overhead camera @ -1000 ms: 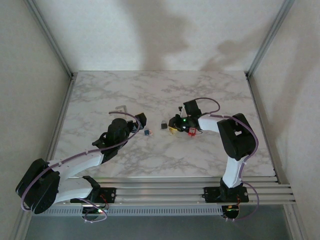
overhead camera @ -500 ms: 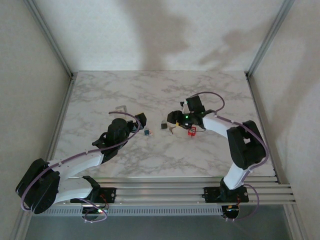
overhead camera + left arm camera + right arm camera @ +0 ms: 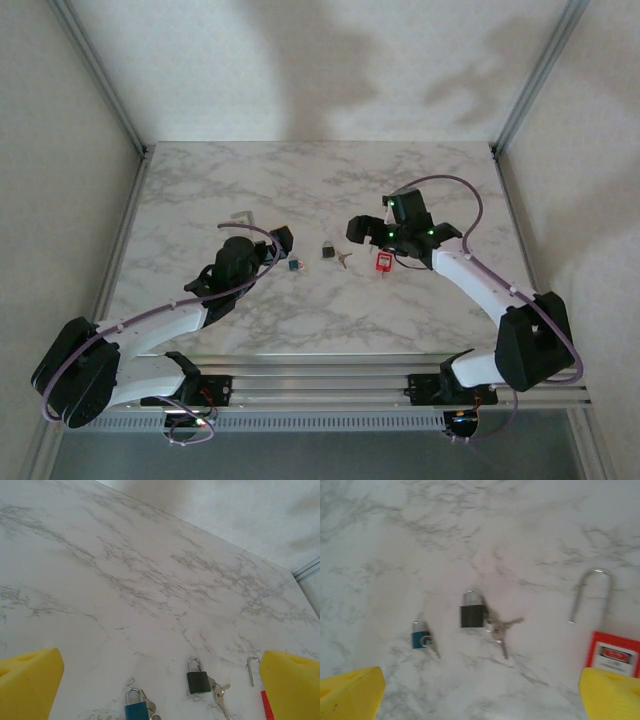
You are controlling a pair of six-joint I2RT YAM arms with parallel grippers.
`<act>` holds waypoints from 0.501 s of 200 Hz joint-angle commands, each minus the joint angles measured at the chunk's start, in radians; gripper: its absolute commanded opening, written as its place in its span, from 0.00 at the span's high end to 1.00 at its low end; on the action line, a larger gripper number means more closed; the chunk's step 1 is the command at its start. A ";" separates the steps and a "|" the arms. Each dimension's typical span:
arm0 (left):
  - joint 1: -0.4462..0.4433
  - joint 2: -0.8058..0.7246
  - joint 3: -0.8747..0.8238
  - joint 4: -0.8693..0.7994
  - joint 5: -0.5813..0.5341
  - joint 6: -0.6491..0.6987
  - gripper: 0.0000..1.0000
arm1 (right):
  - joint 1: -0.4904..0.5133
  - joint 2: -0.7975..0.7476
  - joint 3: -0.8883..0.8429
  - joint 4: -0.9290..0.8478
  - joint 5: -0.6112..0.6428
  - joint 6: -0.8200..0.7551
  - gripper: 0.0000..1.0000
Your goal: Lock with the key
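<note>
On marble table (image 3: pixel 250 180) — black padlock (image 3: pixel 472 616), keys (image 3: pixel 499 628) beside

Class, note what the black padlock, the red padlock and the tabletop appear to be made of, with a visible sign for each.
Black padlock: dark matte body, probably painted metal or plastic-coated; silvery shackle looks steel.
Red padlock: red body with label, perhaps plastic; bright metal shackle.
Tabletop: white, grey-veined marble look, possibly laminate.
</note>
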 commanded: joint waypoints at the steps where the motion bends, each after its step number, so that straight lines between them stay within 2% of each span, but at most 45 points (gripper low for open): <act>1: -0.009 -0.010 0.006 -0.007 0.002 0.004 0.00 | 0.008 -0.025 -0.023 -0.139 0.156 0.021 0.01; 39: -0.009 -0.016 0.008 -0.010 0.003 0.002 0.00 | 0.029 0.001 -0.012 -0.243 0.255 0.091 0.01; 100: -0.009 -0.021 0.007 -0.013 0.004 0.003 0.00 | 0.066 0.086 -0.026 -0.233 0.330 0.110 0.01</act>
